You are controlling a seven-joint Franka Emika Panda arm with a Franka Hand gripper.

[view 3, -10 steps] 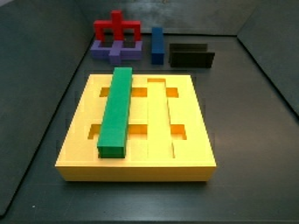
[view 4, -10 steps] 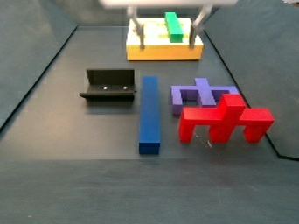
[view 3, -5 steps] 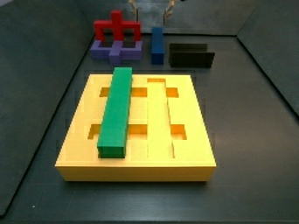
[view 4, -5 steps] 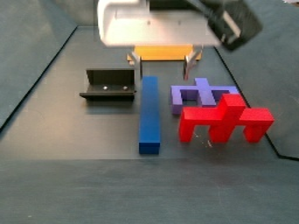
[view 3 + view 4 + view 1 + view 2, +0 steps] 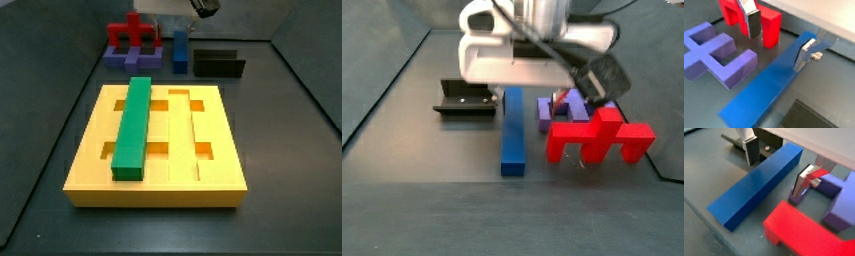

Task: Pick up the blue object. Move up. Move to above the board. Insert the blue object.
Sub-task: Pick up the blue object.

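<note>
The blue object (image 5: 512, 138) lies flat on the dark floor between the black holder and the purple base; it also shows in both wrist views (image 5: 767, 85) (image 5: 759, 187) and in a side view (image 5: 179, 50). My gripper (image 5: 524, 92) hangs low over its far end, open, with one finger (image 5: 751, 152) on each side of the bar and not touching it. The gripper (image 5: 773, 180) holds nothing. The yellow board (image 5: 221, 178) lies apart from the bar, with a green bar (image 5: 134, 125) in one of its grooves.
The purple base (image 5: 560, 106) with the red piece (image 5: 596, 140) stands close beside the blue bar. The fixture (image 5: 465, 100) stands on its other side. The red piece (image 5: 771, 27) rises near one finger. Dark walls enclose the floor.
The gripper has come down over the blue bar, so its open fingers now straddle the bar. No object has moved.
</note>
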